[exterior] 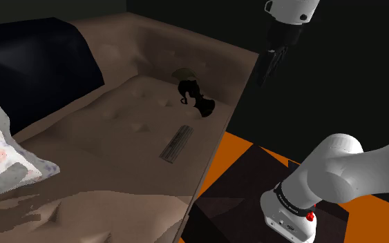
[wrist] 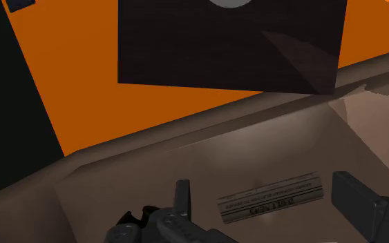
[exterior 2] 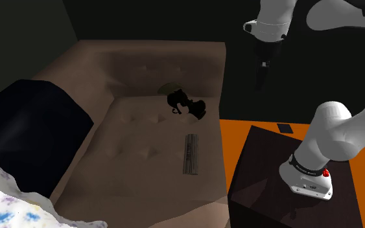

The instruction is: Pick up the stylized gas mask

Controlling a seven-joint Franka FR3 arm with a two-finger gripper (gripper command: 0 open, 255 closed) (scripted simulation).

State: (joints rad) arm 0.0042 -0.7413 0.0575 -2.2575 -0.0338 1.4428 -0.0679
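Observation:
The gas mask [exterior: 197, 97] is a black, lumpy shape lying near the back corner of the brown sofa seat [exterior: 117, 131], close to the armrest. It also appears as the gas mask [exterior 2: 187, 104] in the second exterior view. An olive rounded piece [exterior: 183, 72] sits just behind it. My gripper [exterior: 263, 77] hangs high in the air beyond the armrest, well above the mask and toward the shoulder view's right. The gripper [exterior 2: 260, 79] points downward, holding nothing. In the wrist view the fingers [wrist: 181, 199] stand apart, with a grey bar on the seat below and the mask [wrist: 144, 226] dark beside them.
A flat grey bar [exterior: 177, 143] with lettering lies on the seat nearer the front. A dark blue cushion [exterior: 34, 62] and a white patterned pillow [exterior: 3, 159] occupy the sofa's left end. My dark stand [exterior 2: 284, 188] rests on an orange floor [exterior: 244, 148].

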